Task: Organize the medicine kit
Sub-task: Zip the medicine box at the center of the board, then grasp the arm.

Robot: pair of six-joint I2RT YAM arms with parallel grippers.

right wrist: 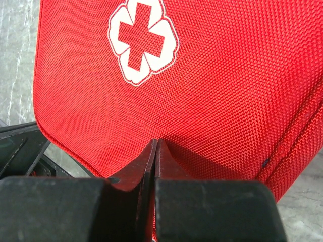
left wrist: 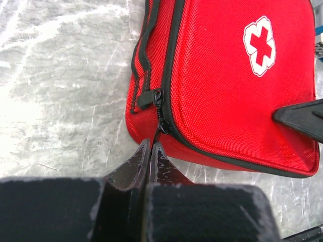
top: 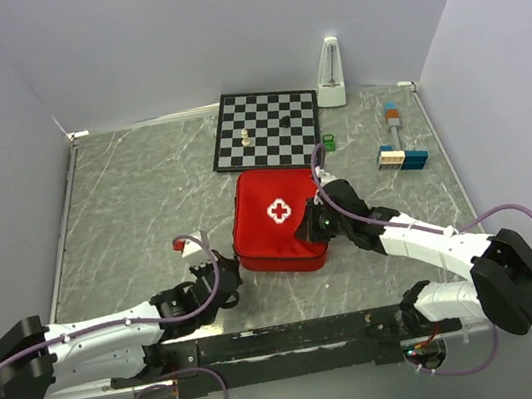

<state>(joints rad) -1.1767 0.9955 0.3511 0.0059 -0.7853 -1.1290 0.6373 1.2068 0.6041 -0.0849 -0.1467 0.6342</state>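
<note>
Walls [top: 218, 25]: we see plain pale lilac panels on three sides.
Tabletop [top: 125, 202]: we note grey marbled veining.
Light: we find it soft and even.

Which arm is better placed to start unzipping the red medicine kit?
Left. The left pincer sits shut right at the zipper pull on the medicine kit's corner. The right pincer is shut against the top panel near the white cross, away from the zipper, so probably better for steadying.

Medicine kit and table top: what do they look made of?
Medicine kit: likely coarse woven synthetic fabric, matte red, ribbed weave visible; black zipper along the edge. Table: grey marbled surface, white veins, slight sheen; stone or printed laminate, cannot tell.
</note>
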